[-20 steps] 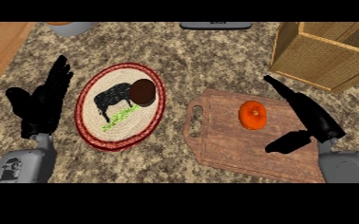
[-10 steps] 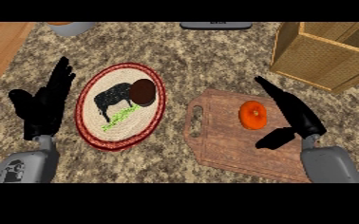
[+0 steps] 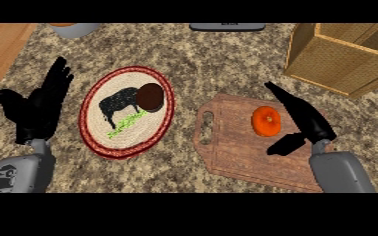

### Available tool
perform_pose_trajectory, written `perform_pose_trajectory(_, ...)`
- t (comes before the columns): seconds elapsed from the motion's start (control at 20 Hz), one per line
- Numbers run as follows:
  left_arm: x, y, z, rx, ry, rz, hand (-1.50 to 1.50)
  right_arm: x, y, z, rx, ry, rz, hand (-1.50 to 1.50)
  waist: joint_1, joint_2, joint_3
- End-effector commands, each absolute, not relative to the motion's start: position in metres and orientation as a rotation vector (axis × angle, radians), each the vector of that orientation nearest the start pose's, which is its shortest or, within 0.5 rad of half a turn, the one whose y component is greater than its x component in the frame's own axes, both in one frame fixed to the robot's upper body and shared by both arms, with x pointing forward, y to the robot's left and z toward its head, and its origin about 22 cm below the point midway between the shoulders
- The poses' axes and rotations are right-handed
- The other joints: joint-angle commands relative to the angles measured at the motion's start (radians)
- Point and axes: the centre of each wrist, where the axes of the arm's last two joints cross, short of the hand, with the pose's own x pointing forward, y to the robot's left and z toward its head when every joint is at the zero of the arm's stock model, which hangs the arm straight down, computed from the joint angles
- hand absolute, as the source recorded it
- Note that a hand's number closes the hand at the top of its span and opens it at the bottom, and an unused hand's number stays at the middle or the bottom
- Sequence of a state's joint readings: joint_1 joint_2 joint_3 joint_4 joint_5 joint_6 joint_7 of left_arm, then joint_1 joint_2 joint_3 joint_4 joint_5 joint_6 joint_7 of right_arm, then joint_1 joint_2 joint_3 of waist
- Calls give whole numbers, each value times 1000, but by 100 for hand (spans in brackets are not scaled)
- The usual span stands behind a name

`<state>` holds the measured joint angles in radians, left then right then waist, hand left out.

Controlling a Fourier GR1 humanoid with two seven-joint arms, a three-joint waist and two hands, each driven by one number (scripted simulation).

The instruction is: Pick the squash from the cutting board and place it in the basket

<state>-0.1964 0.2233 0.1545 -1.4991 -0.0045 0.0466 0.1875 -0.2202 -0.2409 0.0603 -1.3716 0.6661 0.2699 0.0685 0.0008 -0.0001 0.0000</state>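
Speckled granite counter (image 3: 221,65) – cutting board (image 3: 236,155), squash (image 3: 266,121), basket (image 3: 336,55) at right

The squash (image 3: 266,121) is a small, round, bright orange fruit with a flattened look and a paler dimple near its middle. It lies on the cutting board (image 3: 236,150), in the board's upper right part, resting freely on the wood.

The cutting board is brown wood with rounded corners and a slot handle cut through its left end. It lies flat on the worktop, turned slightly askew.

The basket (image 3: 336,60) is a tall, boxy container of light tan woven material with an open top. It stands at the upper right, well apart from the squash and beyond the board's far right corner.
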Motion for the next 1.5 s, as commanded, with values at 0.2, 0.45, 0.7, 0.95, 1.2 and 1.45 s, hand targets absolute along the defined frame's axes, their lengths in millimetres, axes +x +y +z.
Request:
perform_pose_trajectory(0.2,281,314,43,283,-1513,-30,0,313,-235,-6,-467,-1243,1011,-150,4,1,0)
perform_pose_trajectory(0.45,299,290,35,273,-1509,-21,0,308,-252,-22,-445,-1229,1033,-150,0,1,0)
perform_pose_trajectory(0.7,284,287,42,280,-1521,-21,0,286,-241,-15,-383,-1164,1261,150,-2,-2,0)
perform_pose_trajectory(0.95,287,305,53,279,-1515,-27,0,309,-241,-30,-326,-1220,1147,150,5,2,0)
perform_pose_trajectory(1.2,291,297,49,270,-1528,-28,0,289,-213,-40,-328,-1238,1125,150,-2,1,0)
perform_pose_trajectory(1.45,293,284,57,274,-1530,-25,0,256,-163,-75,-328,-1232,1123,150,7,4,1)
